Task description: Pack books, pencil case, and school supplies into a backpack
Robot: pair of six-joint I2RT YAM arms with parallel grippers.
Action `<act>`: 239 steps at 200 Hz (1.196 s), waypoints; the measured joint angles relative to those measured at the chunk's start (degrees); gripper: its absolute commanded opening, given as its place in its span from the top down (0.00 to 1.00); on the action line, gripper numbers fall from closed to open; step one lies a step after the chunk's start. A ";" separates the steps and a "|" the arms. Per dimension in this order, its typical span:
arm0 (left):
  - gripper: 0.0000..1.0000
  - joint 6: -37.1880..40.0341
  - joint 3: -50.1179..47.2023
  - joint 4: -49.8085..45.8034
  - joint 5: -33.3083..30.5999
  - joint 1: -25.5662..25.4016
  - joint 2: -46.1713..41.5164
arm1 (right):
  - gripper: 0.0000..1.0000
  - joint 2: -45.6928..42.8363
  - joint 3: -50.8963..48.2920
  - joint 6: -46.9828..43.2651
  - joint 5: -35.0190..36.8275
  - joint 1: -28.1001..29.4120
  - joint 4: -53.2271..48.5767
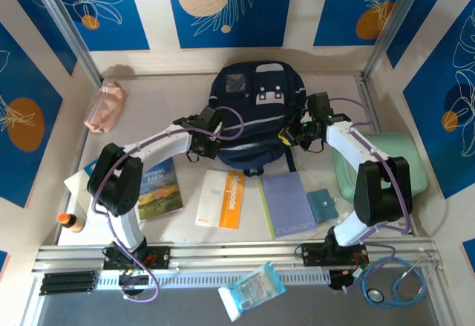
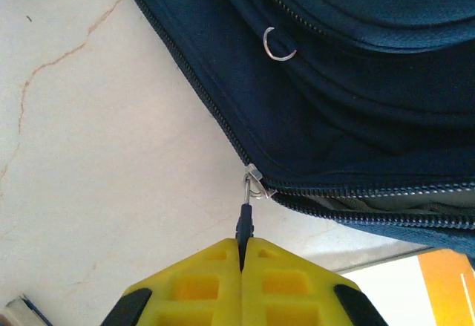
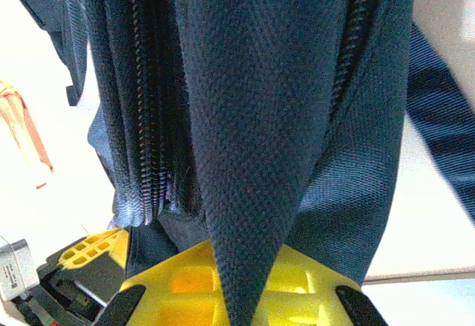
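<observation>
Across the table's [image 1: 159, 92] near half, three books [image 1: 220, 200] are lying before the backpack [image 1: 256, 111], pencil case [image 1: 105, 105] sitting far left; left tool [image 2: 242, 246] is pinching the zipper pull [image 2: 243, 220]; right tool [image 3: 245, 270] is clamping backpack fabric.

I'm counting three books sitting on the bench [image 1: 148, 96]: one green Animal Farm book [image 1: 159, 188], one white book with an orange band [image 1: 220, 200], one lavender notebook [image 1: 288, 203]. One navy backpack [image 1: 249, 112] is lying there too. Also hanging around: one pink pouch [image 1: 106, 107], one teal pad [image 1: 322, 205], one orange-capped tube [image 1: 70, 222], one mint-green case [image 1: 386, 159], one plastic-wrapped packet [image 1: 252, 289], one stethoscope [image 1: 397, 283].
</observation>
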 measured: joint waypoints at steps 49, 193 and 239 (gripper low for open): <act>1.00 -1.03 -0.98 1.57 5.68 -0.24 -1.36 | 0.80 3.45 1.86 -3.17 -3.34 -3.41 0.48; 1.00 -9.27 -3.45 12.57 20.37 -8.24 -1.40 | 0.22 -12.17 -4.02 1.55 6.49 1.09 -9.40; 1.00 -10.23 -3.58 13.90 20.87 -8.50 -1.22 | 0.20 -10.27 -9.64 13.84 6.60 9.92 -6.67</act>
